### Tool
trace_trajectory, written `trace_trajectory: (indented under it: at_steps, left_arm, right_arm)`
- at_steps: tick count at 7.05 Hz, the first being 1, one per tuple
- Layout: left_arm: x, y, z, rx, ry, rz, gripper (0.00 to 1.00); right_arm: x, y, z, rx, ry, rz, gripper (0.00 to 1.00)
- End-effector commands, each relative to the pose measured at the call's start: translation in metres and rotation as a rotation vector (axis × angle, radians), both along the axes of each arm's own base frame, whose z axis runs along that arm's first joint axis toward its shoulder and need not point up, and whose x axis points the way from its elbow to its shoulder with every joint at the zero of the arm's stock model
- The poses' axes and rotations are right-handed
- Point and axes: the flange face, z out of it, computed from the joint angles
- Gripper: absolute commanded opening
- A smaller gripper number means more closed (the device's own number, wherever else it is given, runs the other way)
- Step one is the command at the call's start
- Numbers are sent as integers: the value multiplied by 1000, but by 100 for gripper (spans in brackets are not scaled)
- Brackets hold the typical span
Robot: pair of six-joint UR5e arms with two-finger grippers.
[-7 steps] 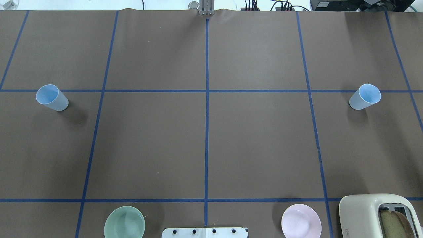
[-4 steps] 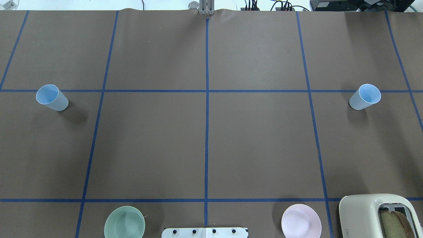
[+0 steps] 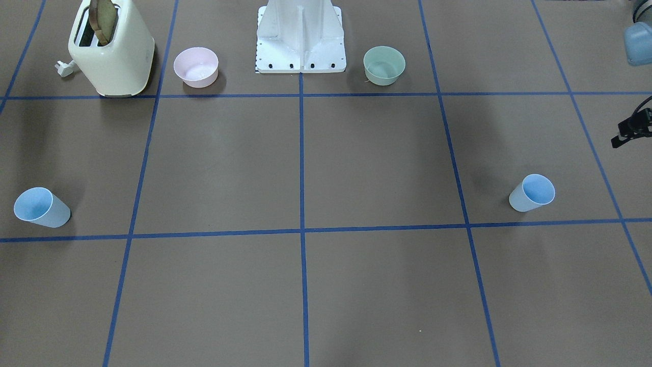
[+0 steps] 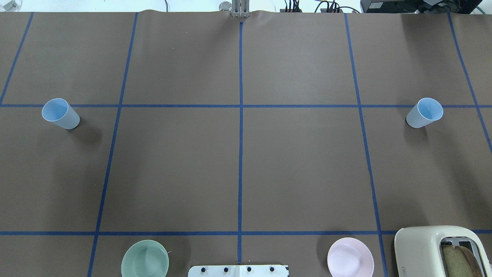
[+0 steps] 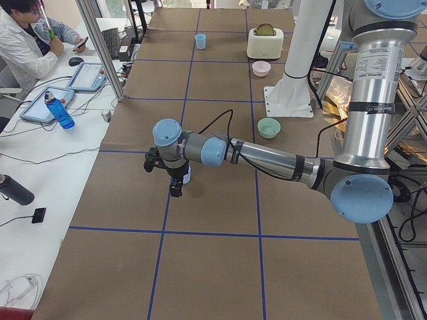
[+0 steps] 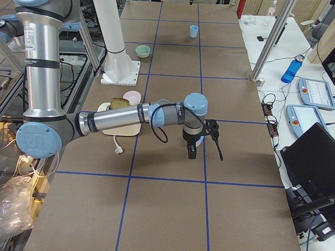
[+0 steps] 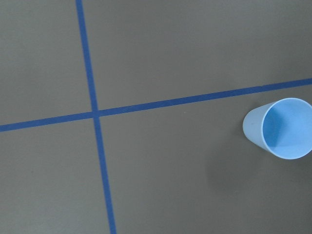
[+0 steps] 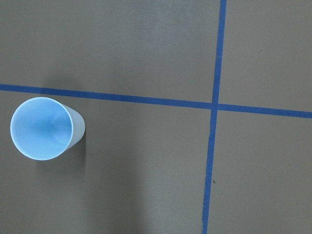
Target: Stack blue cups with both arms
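Front: left cup (image 3: 532, 192) and right cup (image 3: 41, 207) are being shown upright, well apart on table (image 3: 356, 163). Left side: left gripper (image 5: 175, 189) is being held near left cup; it is open. Right side: right gripper (image 6: 192, 151), likewise open.

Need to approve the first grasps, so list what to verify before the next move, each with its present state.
1. Left cup upright, mouth up: ok.
2. Right cup upright, mouth up: ok.
3. Both cups empty: ok, the wrist views show bare insides.
4. Left gripper open: ok.
5. Right gripper open: ok.
6. Cups centred in the wrist views: not ok, each sits near an edge.
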Motion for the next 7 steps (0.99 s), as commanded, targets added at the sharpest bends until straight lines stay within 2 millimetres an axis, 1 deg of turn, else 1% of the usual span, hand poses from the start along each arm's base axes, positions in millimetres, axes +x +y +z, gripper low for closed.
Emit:
trace_trajectory:
  at_steps: [1, 2, 3, 4, 6, 7]
  left_arm:
    - [59, -9, -6, -22, 17, 12, 98]
    - [74, -24, -14, -30, 20, 11, 98]
    - [89, -30, -20, -38, 22, 16, 97]
    - [104, -31, -22, -49, 26, 19, 93]
    - [127, -40, -2, -45, 43, 13, 87]
    - [135, -39, 5, -44, 50, 13, 85]
  right_arm:
    - [-33, -13, -13, 23, -5, -56, 100]
    - [-42, -19, -17, 29, -10, -69, 99]
    - [-51, -20, -18, 30, -16, -84, 99]
    - [-51, -19, -19, 28, -22, -85, 99]
    - [-51, -20, -19, 28, -21, -84, 99]
    - [-51, -20, -17, 25, -20, -84, 99]
